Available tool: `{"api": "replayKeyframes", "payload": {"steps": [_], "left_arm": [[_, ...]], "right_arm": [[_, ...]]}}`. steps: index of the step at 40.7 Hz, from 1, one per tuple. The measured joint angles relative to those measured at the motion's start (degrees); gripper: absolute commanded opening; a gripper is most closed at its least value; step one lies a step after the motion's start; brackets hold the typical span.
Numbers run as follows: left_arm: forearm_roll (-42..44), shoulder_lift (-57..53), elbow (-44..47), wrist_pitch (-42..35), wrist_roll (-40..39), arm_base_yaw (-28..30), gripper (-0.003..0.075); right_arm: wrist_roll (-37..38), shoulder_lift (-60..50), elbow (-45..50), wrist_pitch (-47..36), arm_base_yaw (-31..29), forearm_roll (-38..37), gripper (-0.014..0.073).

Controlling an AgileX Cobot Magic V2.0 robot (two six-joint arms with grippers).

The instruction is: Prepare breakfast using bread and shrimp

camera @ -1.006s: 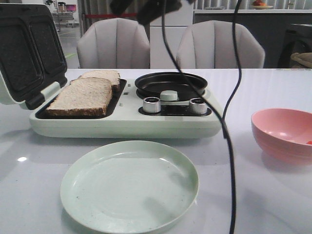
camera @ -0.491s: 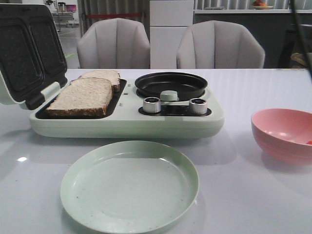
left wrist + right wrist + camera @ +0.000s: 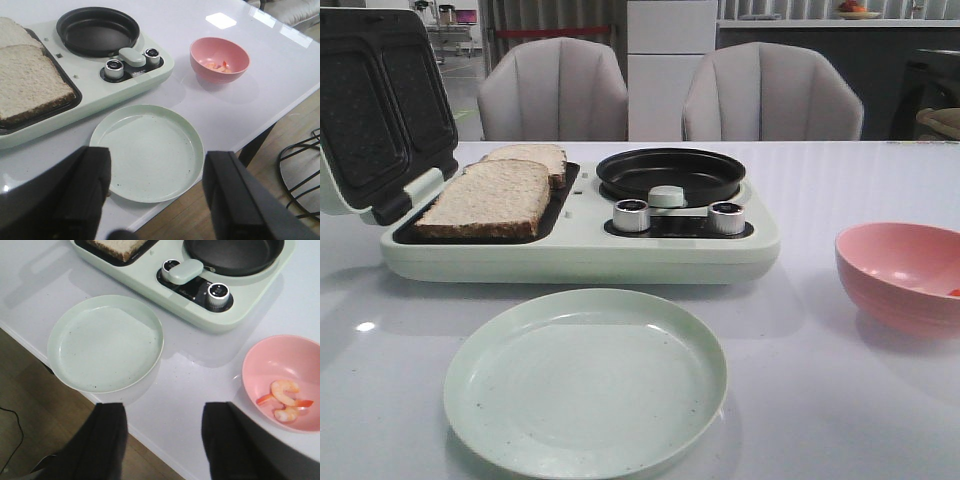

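Observation:
Two bread slices (image 3: pixel 488 197) lie side by side in the open sandwich maker's dark tray (image 3: pixel 470 238); they also show in the left wrist view (image 3: pixel 30 85). The shrimp (image 3: pixel 285 401) lie in the pink bowl (image 3: pixel 280 365), which stands at the right of the table (image 3: pixel 905 272). My left gripper (image 3: pixel 155 192) is open and empty, high above the table's front edge by the green plate (image 3: pixel 147 150). My right gripper (image 3: pixel 164 440) is open and empty, high above the front edge between the plate (image 3: pixel 105 342) and the bowl. Neither gripper shows in the front view.
The pale green breakfast machine (image 3: pixel 580 255) has a raised lid (image 3: pixel 380 110), a round black pan (image 3: pixel 670 172) and two silver knobs (image 3: pixel 631 214). The empty green plate (image 3: pixel 585 380) sits in front of it. Two chairs (image 3: pixel 555 90) stand behind the table. Floor lies beyond the front edge.
A dark arm and its hanging cable, which crossed the front view a second ago, have left that view. The bread, plate and bowl have not moved.

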Motion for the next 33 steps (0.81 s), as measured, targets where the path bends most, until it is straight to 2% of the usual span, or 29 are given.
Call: {"api": "replayKeyframes", "payload": {"steps": [11, 21, 24, 27, 33], "left_arm": [[1.56, 0.31, -0.16, 2.70, 0.00, 0.00, 0.0456], [6.27, 7.93, -8.59, 18.02, -0.22, 0.00, 0.0447], [9.65, 11.97, -10.87, 23.05, -2.26, 0.00, 0.0402], [14.98, 15.87, -12.16, 26.72, -6.13, 0.00, 0.0323], [22.40, 23.71, -13.74, 30.76, -12.13, 3.30, 0.0113]], "right_arm": [[0.50, -3.43, 4.59, -1.67, 0.00, -0.33, 0.0453], [0.59, -3.43, 4.73, -2.98, 0.00, -0.33, 0.0453], [0.73, -3.43, 4.73, -2.98, 0.00, -0.33, 0.0453], [0.87, -3.43, 4.73, -2.98, 0.00, -0.33, 0.0453], [0.87, -3.43, 4.73, -3.08, 0.00, -0.33, 0.0453]]}}
